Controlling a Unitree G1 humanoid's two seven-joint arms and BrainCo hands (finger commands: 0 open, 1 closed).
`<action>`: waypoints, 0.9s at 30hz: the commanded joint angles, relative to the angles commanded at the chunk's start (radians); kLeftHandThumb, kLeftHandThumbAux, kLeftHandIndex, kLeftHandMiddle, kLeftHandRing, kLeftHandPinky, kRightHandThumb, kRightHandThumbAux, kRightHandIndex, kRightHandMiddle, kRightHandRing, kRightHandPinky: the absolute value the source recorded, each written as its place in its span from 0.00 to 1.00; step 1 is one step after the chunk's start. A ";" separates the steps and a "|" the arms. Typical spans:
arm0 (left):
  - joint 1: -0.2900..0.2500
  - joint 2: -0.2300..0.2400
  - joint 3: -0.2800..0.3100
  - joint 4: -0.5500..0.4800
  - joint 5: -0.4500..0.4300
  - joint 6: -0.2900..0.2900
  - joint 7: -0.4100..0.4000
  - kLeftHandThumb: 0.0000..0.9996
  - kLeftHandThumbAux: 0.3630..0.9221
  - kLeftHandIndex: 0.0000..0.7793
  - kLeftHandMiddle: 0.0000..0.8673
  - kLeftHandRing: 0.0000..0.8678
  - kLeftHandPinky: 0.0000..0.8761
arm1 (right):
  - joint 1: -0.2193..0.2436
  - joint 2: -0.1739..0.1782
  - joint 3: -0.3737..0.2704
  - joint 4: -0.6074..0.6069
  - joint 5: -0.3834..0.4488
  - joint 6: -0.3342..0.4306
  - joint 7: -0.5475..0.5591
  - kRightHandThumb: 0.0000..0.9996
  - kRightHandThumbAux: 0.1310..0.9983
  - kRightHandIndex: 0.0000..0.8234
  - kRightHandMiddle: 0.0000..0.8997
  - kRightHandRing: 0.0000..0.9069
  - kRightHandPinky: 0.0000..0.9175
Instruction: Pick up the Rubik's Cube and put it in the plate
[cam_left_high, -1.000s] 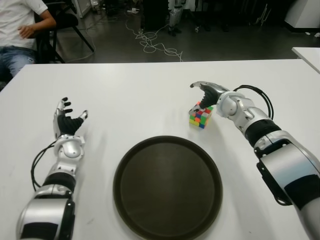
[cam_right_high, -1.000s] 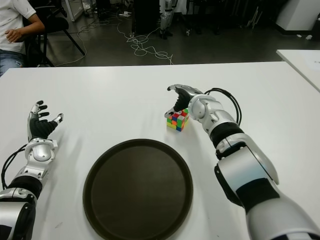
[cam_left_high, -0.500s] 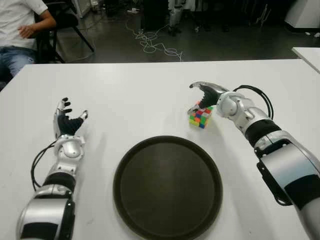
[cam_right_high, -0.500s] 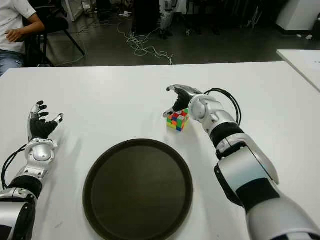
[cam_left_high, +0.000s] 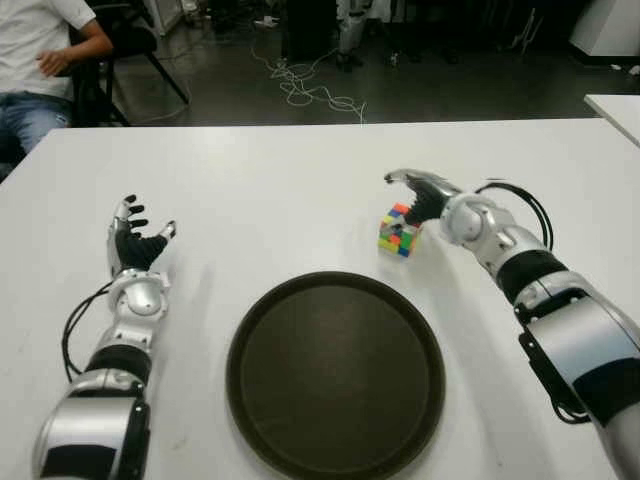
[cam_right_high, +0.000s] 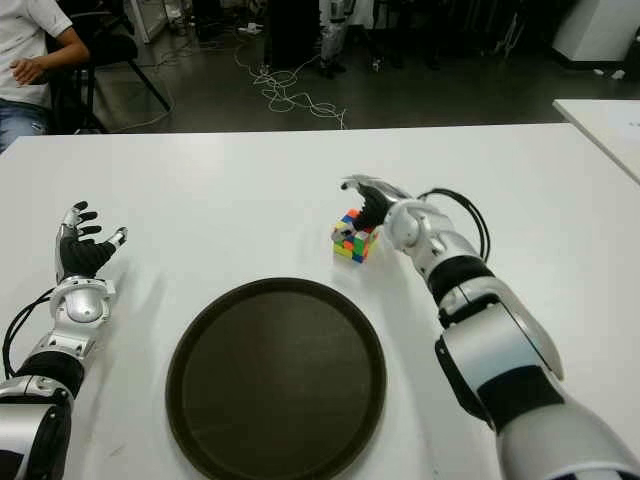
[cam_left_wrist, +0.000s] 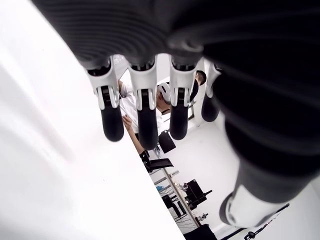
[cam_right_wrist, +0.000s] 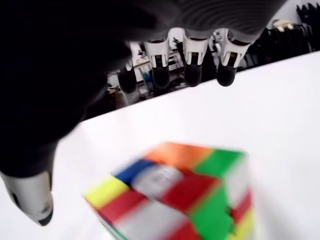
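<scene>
The Rubik's Cube (cam_left_high: 398, 232) stands on the white table (cam_left_high: 280, 190), just beyond the far right rim of the dark round plate (cam_left_high: 335, 380). My right hand (cam_left_high: 408, 198) arches over the cube from the right and is open. In the right wrist view its fingers (cam_right_wrist: 192, 65) stretch out past the cube (cam_right_wrist: 180, 195) and the thumb (cam_right_wrist: 30, 200) hangs off to one side, neither clasping it. The plate holds nothing. My left hand (cam_left_high: 135, 240) shows far left of the plate, open, with its fingers (cam_left_wrist: 145, 125) spread and holding nothing.
A seated person (cam_left_high: 40, 60) is beyond the table's far left corner. Cables (cam_left_high: 310, 90) lie on the dark floor behind the table. The corner of a second white table (cam_left_high: 615, 105) shows at the right.
My right hand has shifted slightly to the right, uncovering more of the cube's top. The cube looks unmoved. The left hand has not moved.
</scene>
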 joint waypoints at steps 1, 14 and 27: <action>0.000 0.000 0.000 0.000 0.000 0.000 0.000 0.13 0.73 0.16 0.25 0.28 0.33 | 0.001 0.000 -0.001 -0.001 0.001 0.001 0.001 0.00 0.60 0.05 0.07 0.06 0.03; 0.002 0.000 0.004 -0.002 -0.006 -0.001 -0.008 0.12 0.71 0.16 0.24 0.26 0.30 | 0.029 -0.027 -0.010 -0.016 0.008 -0.010 0.000 0.00 0.59 0.09 0.09 0.08 0.04; 0.002 0.001 0.005 -0.001 -0.005 -0.004 -0.001 0.15 0.73 0.17 0.24 0.27 0.33 | 0.050 -0.040 -0.011 -0.018 0.014 -0.054 -0.010 0.00 0.57 0.12 0.09 0.08 0.04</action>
